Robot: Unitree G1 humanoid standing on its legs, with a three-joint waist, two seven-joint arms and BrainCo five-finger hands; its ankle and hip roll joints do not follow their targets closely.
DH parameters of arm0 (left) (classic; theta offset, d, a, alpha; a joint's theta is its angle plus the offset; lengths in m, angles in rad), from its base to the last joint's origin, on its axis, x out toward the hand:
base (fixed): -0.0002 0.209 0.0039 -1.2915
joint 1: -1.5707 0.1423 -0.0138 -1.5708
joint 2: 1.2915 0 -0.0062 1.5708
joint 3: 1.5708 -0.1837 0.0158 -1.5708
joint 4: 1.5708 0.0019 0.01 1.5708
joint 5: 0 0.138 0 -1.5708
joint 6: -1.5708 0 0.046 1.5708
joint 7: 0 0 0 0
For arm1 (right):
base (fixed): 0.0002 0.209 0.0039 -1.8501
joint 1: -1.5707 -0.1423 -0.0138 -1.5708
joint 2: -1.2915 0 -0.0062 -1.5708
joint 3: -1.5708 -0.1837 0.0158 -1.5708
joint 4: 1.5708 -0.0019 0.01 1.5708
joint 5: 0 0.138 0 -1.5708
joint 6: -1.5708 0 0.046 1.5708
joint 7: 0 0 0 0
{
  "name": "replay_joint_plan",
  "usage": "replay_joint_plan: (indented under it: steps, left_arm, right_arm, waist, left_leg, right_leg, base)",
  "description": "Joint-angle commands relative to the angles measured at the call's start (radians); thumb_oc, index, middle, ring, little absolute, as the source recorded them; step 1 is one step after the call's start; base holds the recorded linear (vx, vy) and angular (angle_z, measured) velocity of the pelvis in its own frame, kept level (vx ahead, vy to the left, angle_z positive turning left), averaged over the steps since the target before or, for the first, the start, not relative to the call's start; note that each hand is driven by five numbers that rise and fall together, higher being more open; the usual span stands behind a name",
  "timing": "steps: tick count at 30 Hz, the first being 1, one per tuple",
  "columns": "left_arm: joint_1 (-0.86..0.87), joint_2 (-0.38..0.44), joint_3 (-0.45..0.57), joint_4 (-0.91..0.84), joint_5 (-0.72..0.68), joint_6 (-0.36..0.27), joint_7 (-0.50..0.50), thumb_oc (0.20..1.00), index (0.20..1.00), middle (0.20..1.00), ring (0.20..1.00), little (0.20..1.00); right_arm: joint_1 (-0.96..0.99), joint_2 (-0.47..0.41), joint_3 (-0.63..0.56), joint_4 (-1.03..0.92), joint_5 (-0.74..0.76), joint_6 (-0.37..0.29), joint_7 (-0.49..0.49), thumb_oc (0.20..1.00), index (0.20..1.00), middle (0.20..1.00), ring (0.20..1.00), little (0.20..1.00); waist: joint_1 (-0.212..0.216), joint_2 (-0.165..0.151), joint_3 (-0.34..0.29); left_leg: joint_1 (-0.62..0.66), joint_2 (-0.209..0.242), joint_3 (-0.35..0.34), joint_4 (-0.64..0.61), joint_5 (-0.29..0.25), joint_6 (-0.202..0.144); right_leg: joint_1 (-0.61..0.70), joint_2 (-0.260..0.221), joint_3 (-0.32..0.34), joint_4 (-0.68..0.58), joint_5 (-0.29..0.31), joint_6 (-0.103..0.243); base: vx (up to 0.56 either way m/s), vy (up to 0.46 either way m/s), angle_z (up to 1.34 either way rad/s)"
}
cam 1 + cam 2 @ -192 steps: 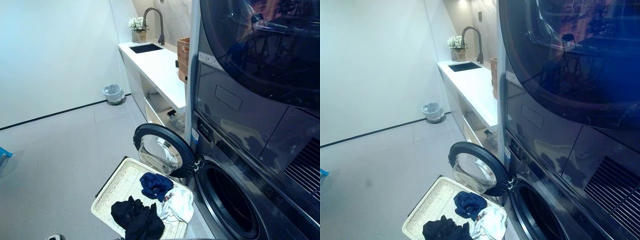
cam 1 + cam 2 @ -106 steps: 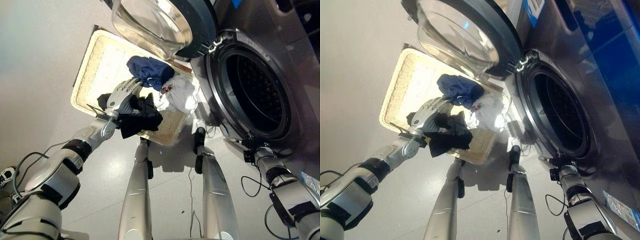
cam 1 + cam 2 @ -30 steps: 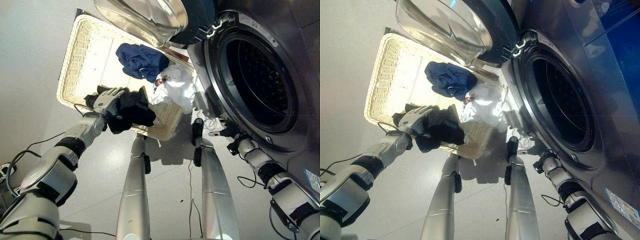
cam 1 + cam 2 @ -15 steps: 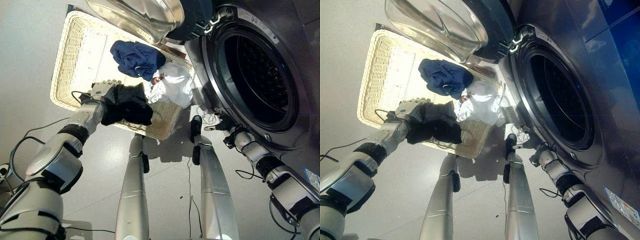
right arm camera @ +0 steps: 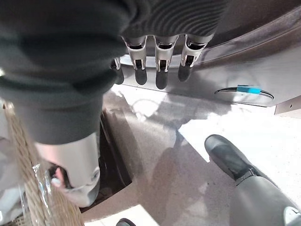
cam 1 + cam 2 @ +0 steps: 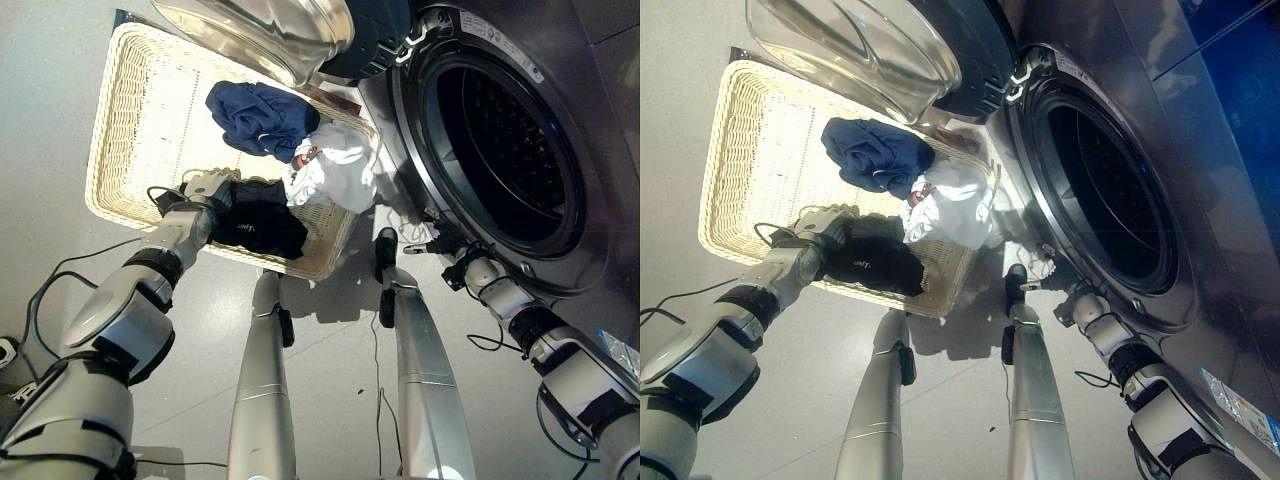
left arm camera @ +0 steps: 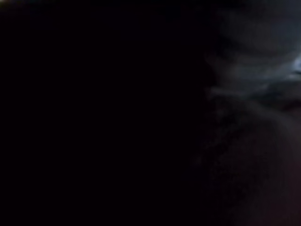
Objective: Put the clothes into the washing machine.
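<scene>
The task looks barely begun. The washing machine [image 6: 505, 150] stands with its door [image 6: 290, 30] swung wide and, as far as its dark drum shows, nothing lies inside. All 3 garments are in the wicker basket [image 6: 130, 120] on the floor to the left of the machine: a blue garment [image 6: 258, 112] toward the far side, a white garment [image 6: 340, 172] draped at the corner nearest the drum, and a black garment [image 6: 258, 222] at the near edge, inside the rim.

The left hand [image 6: 203, 190] is down in the basket, pressed against the left side of the black garment. Its fingers reach into the dark cloth and are hidden there, and the left wrist view is almost wholly dark, so whether they have closed on the fabric cannot be told. The cloth lies right at the hand, touching it, with most of its bulk spreading away toward the white garment.

The right hand [image 6: 447, 248] hangs low by the lower rim of the machine's opening, holding nothing; in the right wrist view its fingers [image 5: 161, 56] point straight out, relaxed and side by side.

By this judgement, all 3 pieces remain to be lifted and carried into the drum.
</scene>
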Motion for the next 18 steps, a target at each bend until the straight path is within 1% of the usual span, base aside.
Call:
replay_joint_plan:
  steps: [1,4,6,10,11,12,13,15,16,17,18]
  left_arm:
    - [0.031,-0.001,0.014,0.044,-0.018,-0.020,-0.014,0.200,0.200,0.200,0.200,0.200]
    - [0.039,-0.006,0.015,0.037,-0.029,-0.032,-0.026,0.200,0.200,0.200,0.200,0.200]
    - [0.049,-0.007,0.020,0.026,-0.087,-0.038,-0.017,0.200,0.200,0.200,0.200,0.200]
    - [0.061,-0.004,0.066,0.001,-0.227,-0.069,0.016,0.200,0.200,0.200,0.200,0.200]
    - [0.078,-0.002,0.129,-0.033,-0.340,-0.085,0.021,0.200,0.200,0.200,0.200,0.200]
    - [0.088,0.001,0.163,-0.051,-0.419,-0.107,0.029,0.200,0.200,0.200,0.200,0.200]
    - [0.105,0.005,0.211,-0.079,-0.509,-0.141,0.032,0.200,0.200,0.200,0.200,0.200]
    - [0.134,0.006,0.282,-0.115,-0.634,-0.209,0.014,0.200,0.200,0.200,0.200,0.200]
    - [0.151,0.006,0.318,-0.140,-0.671,-0.232,0.004,0.200,0.200,0.200,0.200,0.200]
    - [0.181,0.006,0.364,-0.180,-0.744,-0.278,-0.008,0.200,0.200,0.200,0.200,0.200]
    - [0.207,0.001,0.397,-0.214,-0.802,-0.306,-0.027,0.200,0.200,0.200,0.200,0.200]
  right_arm:
    - [0.007,-0.011,0.021,-0.054,0.028,-0.023,-0.017,1.000,1.000,1.000,1.000,1.000]
    - [0.006,-0.010,0.018,-0.055,0.030,-0.018,-0.019,1.000,1.000,1.000,1.000,1.000]
    - [0.002,-0.009,0.019,-0.053,0.041,-0.016,-0.019,1.000,1.000,1.000,1.000,1.000]
    - [0.008,-0.008,0.005,-0.053,0.083,-0.022,-0.010,1.000,1.000,1.000,1.000,1.000]
    - [0.021,-0.007,-0.012,-0.066,0.126,-0.021,-0.002,1.000,1.000,1.000,1.000,1.000]
    - [0.029,-0.009,-0.023,-0.081,0.159,-0.017,0.003,1.000,1.000,1.000,1.000,1.000]
    - [0.045,-0.010,-0.041,-0.099,0.196,-0.020,0.012,1.000,1.000,1.000,1.000,1.000]
    - [0.075,-0.008,-0.068,-0.127,0.247,-0.035,0.025,1.000,1.000,1.000,1.000,1.000]
    - [0.088,-0.005,-0.084,-0.145,0.260,-0.035,0.033,1.000,1.000,1.000,1.000,1.000]
    - [0.112,0.002,-0.107,-0.172,0.283,-0.042,0.040,1.000,1.000,1.000,1.000,1.000]
    - [0.129,0.006,-0.122,-0.192,0.301,-0.052,0.046,1.000,1.000,1.000,1.000,1.000]
  waist:
    - [0.038,-0.057,-0.008]
    - [0.039,-0.053,-0.008]
    - [0.041,-0.050,-0.008]
    - [0.045,-0.046,-0.008]
    - [0.048,-0.044,-0.008]
    - [0.050,-0.042,-0.008]
    - [0.052,-0.041,-0.008]
    - [0.055,-0.039,-0.008]
    - [0.057,-0.038,-0.008]
    - [0.061,-0.037,-0.008]
    - [0.064,-0.036,-0.008]
  left_leg:
    - [-0.015,-0.072,0.024,0.116,-0.088,0.038]
    - [-0.011,-0.073,0.024,0.116,-0.088,0.038]
    - [-0.008,-0.073,0.023,0.115,-0.087,0.038]
    - [-0.002,-0.075,0.023,0.111,-0.087,0.040]
    - [0.001,-0.076,0.020,0.110,-0.087,0.040]
    - [0.002,-0.076,0.019,0.110,-0.087,0.040]
    - [0.005,-0.077,0.018,0.109,-0.088,0.040]
    - [0.007,-0.078,0.018,0.110,-0.090,0.041]
    - [0.008,-0.078,0.017,0.110,-0.092,0.041]
    - [0.010,-0.080,0.013,0.109,-0.094,0.041]
    - [0.011,-0.081,0.010,0.109,-0.096,0.041]
  right_leg:
    - [0.055,0.084,-0.017,-0.219,0.182,0.029]
    - [0.060,0.083,-0.017,-0.221,0.184,0.030]
    - [0.062,0.084,-0.015,-0.221,0.184,0.029]
    - [0.067,0.084,-0.015,-0.223,0.183,0.029]
    - [0.071,0.083,-0.017,-0.222,0.182,0.029]
    - [0.071,0.082,-0.017,-0.222,0.181,0.029]
    - [0.074,0.082,-0.018,-0.221,0.178,0.028]
    - [0.076,0.081,-0.020,-0.218,0.173,0.027]
    - [0.078,0.080,-0.022,-0.219,0.171,0.027]
    - [0.081,0.078,-0.025,-0.218,0.168,0.026]
    - [0.081,0.077,-0.027,-0.216,0.165,0.025]
  base:
    - [0.00,0.000,0.00]
    - [0.00,0.000,0.00]
    - [0.00,0.000,0.00]
    - [0.00,0.000,0.00]
    - [0.00,0.000,0.00]
    - [0.00,0.000,0.00]
    - [0.00,0.000,0.00]
    - [0.00,0.000,0.00]
    - [0.00,0.000,0.00]
    - [0.00,0.000,0.00]
    - [0.00,0.000,0.00]
